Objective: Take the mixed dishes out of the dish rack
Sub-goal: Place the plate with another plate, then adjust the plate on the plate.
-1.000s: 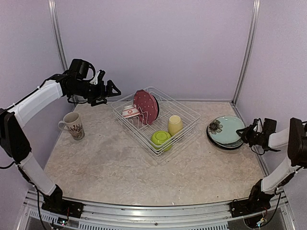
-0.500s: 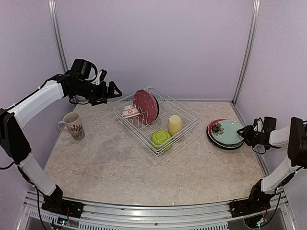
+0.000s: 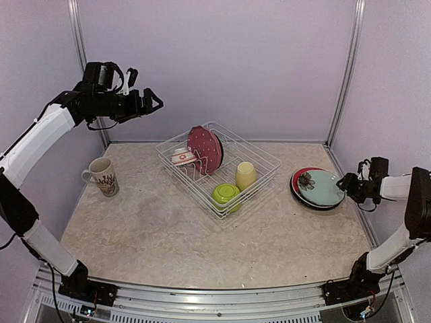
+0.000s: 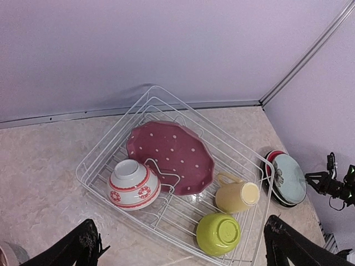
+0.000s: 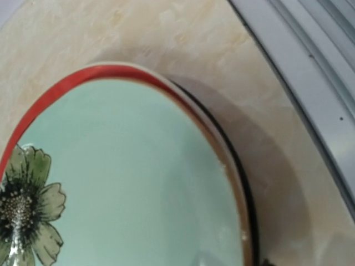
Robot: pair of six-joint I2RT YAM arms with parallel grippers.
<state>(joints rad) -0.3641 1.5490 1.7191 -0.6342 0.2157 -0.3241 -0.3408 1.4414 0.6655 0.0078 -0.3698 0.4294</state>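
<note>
Dish rack [image 3: 264, 153]: square basket of white wire with low sides and upright prongs, set at mid-table at an angle.
Rack contents: four pieces. A pink-dotted plate [image 3: 204, 149] stands on edge between the prongs. A small red-white bowl [image 3: 183, 157] sits upside down just beside it. A lime green bowl [image 3: 227, 194] sits upside down at the near corner. A pale yellow cup [image 3: 246, 175] is between the green bowl and the plate.
Unloaded dishes: a stack at the right edge of the table [image 3: 168, 235] – teal plate [image 3: 319, 185] on top, red plate [image 3: 300, 173] under it, dark plate [image 3: 316, 205] at the bottom. A patterned mug [image 3: 102, 176] stands upright at the left, well apart from the rack.
Left gripper [image 3: 155, 101]: released, jaws spread wide, nothing held, high above the rack's far-left side.
Right gripper [image 3: 350, 183]: just beside the stack's right rim; jaws part open.
Change from a second ago: the left arm is higher and farther from the rack. The teal plate has shifted right, so the red rim now shows. Rack contents are unchanged.
Surfaces: glossy glazed crockery; a flower print on the teal plate; a wavy edge on the dotted plate – white dots on dark pink; a mottled beige stone-look tabletop.
</note>
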